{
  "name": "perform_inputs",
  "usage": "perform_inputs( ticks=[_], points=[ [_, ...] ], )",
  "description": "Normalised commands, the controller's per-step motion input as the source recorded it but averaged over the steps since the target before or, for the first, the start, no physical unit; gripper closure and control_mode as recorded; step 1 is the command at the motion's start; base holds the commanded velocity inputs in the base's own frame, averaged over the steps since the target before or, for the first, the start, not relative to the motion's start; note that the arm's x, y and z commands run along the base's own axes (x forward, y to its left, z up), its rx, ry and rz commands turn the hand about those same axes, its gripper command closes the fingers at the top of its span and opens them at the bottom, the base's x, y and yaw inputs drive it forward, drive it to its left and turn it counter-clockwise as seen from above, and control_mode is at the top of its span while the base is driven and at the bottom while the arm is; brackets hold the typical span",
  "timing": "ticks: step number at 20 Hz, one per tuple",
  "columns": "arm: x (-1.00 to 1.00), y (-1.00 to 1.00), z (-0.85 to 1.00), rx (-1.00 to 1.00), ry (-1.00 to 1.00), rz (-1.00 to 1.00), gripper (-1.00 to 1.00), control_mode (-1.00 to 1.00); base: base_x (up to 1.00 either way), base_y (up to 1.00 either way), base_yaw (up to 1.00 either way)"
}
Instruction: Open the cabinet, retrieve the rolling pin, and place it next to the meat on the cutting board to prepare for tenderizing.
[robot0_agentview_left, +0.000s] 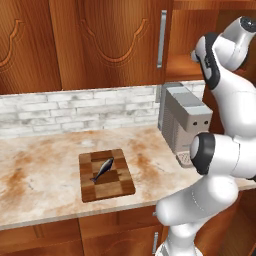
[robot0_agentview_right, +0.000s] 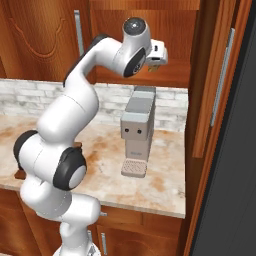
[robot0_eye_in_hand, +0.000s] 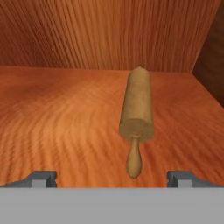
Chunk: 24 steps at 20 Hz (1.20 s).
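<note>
The narrow cabinet stands open, its door swung out to the right. On its wooden shelf lies the light tan rolling pin, pointing away from me with its near handle toward the hand. My gripper is open just in front of that handle, a fingertip wide on each side, touching nothing. In the right base view the gripper reaches into the cabinet mouth. Down on the counter, the checkered cutting board carries the meat, a small dark fish shape.
A grey coffee machine stands on the marble counter directly under the open cabinet. The carved-panel wall cabinet door with its silver handle is shut to the left. A dark tall unit borders the right.
</note>
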Motion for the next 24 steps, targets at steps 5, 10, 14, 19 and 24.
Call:
perform_inputs(
  ticks=[5,10,14,19,24],
  points=[
    [0.24,-0.15,-0.15,0.0,0.0,0.0,-1.0,-1.0,0.0,0.0,0.0],
    [0.29,-0.13,-0.06,0.0,0.0,-0.03,-1.0,-1.0,0.0,0.0,0.0],
    [0.38,-0.1,-0.03,0.0,0.0,-0.03,-1.0,-1.0,0.0,0.0,0.0],
    [0.41,-0.05,-0.01,0.0,0.0,-0.04,-1.0,-1.0,0.0,0.0,0.0],
    [0.38,-0.06,-0.01,0.0,0.0,-0.02,-1.0,-1.0,0.0,0.0,0.0]
  ],
)
